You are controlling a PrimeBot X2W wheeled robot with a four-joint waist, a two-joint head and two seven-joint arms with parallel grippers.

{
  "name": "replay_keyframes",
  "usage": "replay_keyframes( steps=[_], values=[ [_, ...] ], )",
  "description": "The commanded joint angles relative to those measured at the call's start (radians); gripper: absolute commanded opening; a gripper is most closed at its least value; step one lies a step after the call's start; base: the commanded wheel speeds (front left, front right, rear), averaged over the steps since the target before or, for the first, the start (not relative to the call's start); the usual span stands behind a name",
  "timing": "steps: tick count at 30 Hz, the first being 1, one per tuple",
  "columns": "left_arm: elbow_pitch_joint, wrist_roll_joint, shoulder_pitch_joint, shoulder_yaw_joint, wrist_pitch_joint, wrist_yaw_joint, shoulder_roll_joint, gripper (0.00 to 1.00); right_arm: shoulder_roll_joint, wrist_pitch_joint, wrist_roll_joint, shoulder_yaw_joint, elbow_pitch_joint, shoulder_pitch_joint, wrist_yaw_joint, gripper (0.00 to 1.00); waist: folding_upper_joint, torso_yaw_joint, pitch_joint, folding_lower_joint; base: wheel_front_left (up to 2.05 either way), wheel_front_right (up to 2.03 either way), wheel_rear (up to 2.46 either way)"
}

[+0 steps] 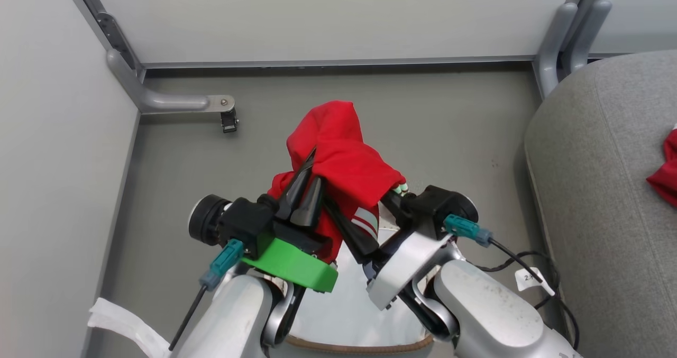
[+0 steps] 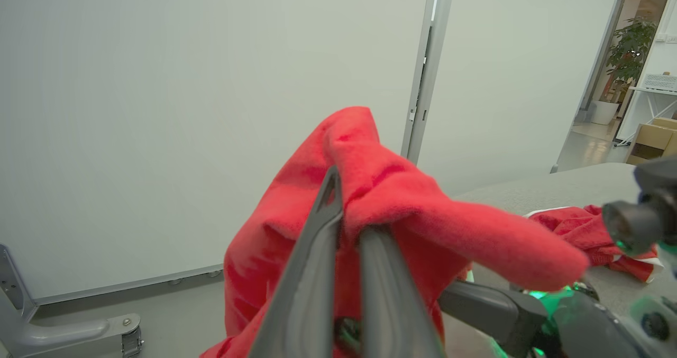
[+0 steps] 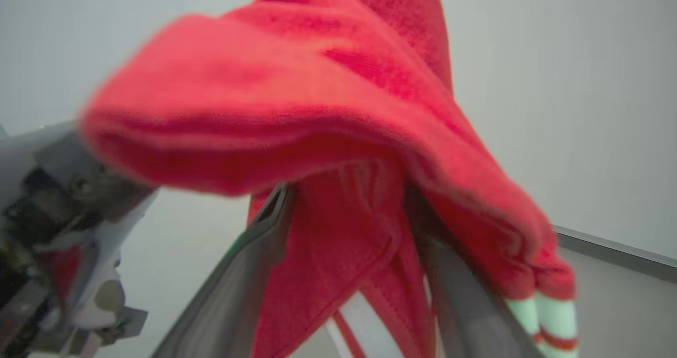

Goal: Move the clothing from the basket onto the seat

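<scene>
Left gripper (image 1: 316, 166) is pinching a fold of the red garment (image 1: 338, 136) with its fingers pressed together, holding it up above the basket (image 1: 359, 346), whose brown rim is showing at the bottom of the head view. Most of the cloth is hanging loose from that one small pinch, so the soft fabric is, in my judgement, risking a slide out during any swing toward the right. Right gripper (image 3: 349, 204) is standing spread wide and clamping nothing, with the garment draping over and between its fingers. If the arms part, the cloth could snag there and be tugged out of the pinch. The striped cuff (image 1: 367, 221) is dangling low and could catch the rim. Bare floor (image 1: 492, 136) is lying between the basket and the seat (image 1: 597, 199), so a dropped garment would probably land there. The second red garment (image 1: 667, 174) is already lying on the seat.
</scene>
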Motion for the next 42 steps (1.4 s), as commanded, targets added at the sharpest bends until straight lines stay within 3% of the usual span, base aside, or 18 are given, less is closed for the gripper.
replay_keyframes(
  steps=[1, 12, 14, 15, 32, 42],
  values=[
    [0.000, -0.010, -0.014, -0.001, -0.001, 0.005, 0.002, 0.00, -0.005, -0.002, 0.016, 0.016, 0.016, -0.008, -0.001, 0.00, 0.0000, 0.001, -0.002, 0.0000, 0.00, 0.00, 0.00],
    [0.091, 0.010, 0.003, 0.042, -0.001, 0.035, 0.002, 0.00, -0.005, -0.002, 0.053, 0.043, 0.030, 0.025, -0.001, 0.00, 0.0000, -0.070, -0.004, 0.0000, 0.00, 0.00, 0.00],
    [0.106, 0.015, 0.009, 0.057, -0.001, 0.044, 0.002, 0.75, -0.005, -0.002, 0.057, 0.040, 0.027, 0.039, -0.001, 0.00, 0.0000, -0.103, -0.007, 0.0000, 0.00, 0.00, 0.00],
    [0.108, 0.014, 0.013, 0.065, -0.001, 0.046, 0.002, 1.00, -0.005, -0.002, 0.058, 0.040, 0.026, 0.044, -0.001, 0.00, 0.0000, -0.118, -0.008, 0.0000, 0.00, 0.00, 0.00],
    [0.161, 0.108, 0.030, 0.147, -0.001, 0.020, 0.003, 1.00, -0.004, -0.002, 0.018, -0.076, -0.060, 0.120, -0.001, 0.00, 0.0000, -0.446, 0.031, 0.0000, 0.00, 0.00, 0.00],
    [0.110, 0.199, 0.061, 0.178, -0.001, -0.006, 0.004, 1.00, -0.004, -0.002, -0.004, -0.131, -0.078, 0.151, -0.001, 0.00, 0.0000, -0.637, 0.052, 0.0000, 0.00, 0.00, 0.00]
  ],
)
